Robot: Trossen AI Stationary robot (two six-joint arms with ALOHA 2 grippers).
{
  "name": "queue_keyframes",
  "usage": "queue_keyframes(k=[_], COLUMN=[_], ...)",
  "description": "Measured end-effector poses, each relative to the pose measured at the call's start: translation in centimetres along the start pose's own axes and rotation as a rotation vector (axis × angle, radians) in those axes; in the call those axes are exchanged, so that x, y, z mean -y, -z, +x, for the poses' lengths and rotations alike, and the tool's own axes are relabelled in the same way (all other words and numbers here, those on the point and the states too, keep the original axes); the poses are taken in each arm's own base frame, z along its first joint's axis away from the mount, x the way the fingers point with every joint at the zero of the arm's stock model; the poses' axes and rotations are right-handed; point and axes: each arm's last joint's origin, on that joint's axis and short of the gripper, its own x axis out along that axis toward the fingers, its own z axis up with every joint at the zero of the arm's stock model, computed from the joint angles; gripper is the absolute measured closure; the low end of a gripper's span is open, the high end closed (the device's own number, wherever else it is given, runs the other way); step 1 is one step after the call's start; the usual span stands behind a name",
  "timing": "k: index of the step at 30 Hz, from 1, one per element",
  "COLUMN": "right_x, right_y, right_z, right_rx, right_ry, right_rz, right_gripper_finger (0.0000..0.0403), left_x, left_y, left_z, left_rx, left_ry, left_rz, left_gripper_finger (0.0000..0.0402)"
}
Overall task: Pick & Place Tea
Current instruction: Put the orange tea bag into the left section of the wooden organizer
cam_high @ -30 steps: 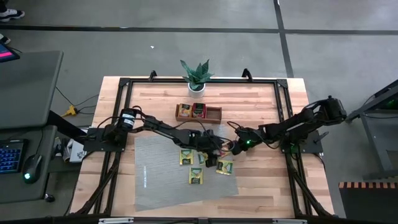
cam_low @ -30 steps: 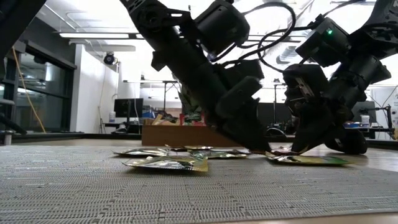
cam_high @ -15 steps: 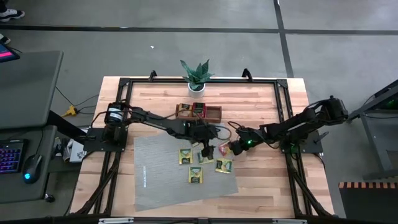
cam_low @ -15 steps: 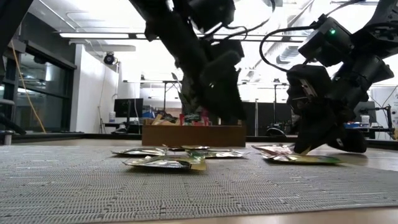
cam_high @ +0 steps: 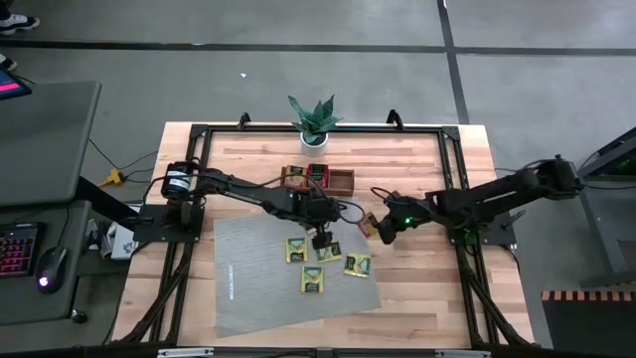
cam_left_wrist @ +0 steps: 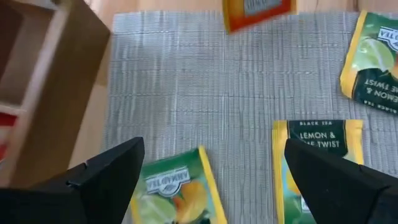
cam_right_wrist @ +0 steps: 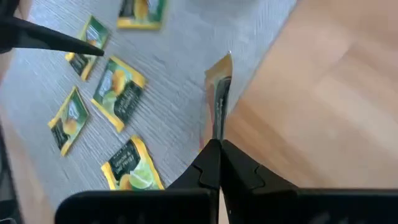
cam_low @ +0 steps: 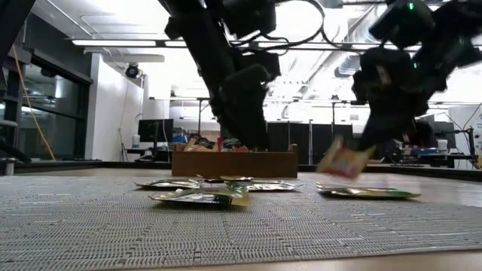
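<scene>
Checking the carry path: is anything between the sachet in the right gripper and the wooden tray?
Partly. The right gripper is shut on a red-orange sachet, lifted off the mat's edge. The left gripper, open, hangs over the mat just in front of the wooden tray, near a direct line to it. Nothing else visible intervenes.
</scene>
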Motion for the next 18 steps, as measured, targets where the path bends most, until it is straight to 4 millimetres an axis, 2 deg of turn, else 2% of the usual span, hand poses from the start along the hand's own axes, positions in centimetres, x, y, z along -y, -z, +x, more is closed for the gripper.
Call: queue_keyframes(k=[5, 11, 18], right_x=[-2.6, -6.0, -9.3], right_y=[-2.1, -5.5, -10.6], right_z=[-2.9, -6.6, -10.3], right_rx=[0.005, -0.018, 0.052], right_ry=[0.09, 0.14, 0.151], right_rz=[-0.176, -0.408, -0.591], right_gripper_finger=[0.0403, 0.0403, 0.0403], left_x=[-0.5, -1.8, -4.6], left_y=[-0.2, -0.7, -1.3], left_z=[-2.4, -7.6, -13.4], left_rx=[0.002, 0.07, 0.211], left_ry=[-0.032, -0.101, -0.16], left_rz=[-0.018, -0.029, -0.105], left_gripper_finger=[0.0017, 0.0017, 0.0017])
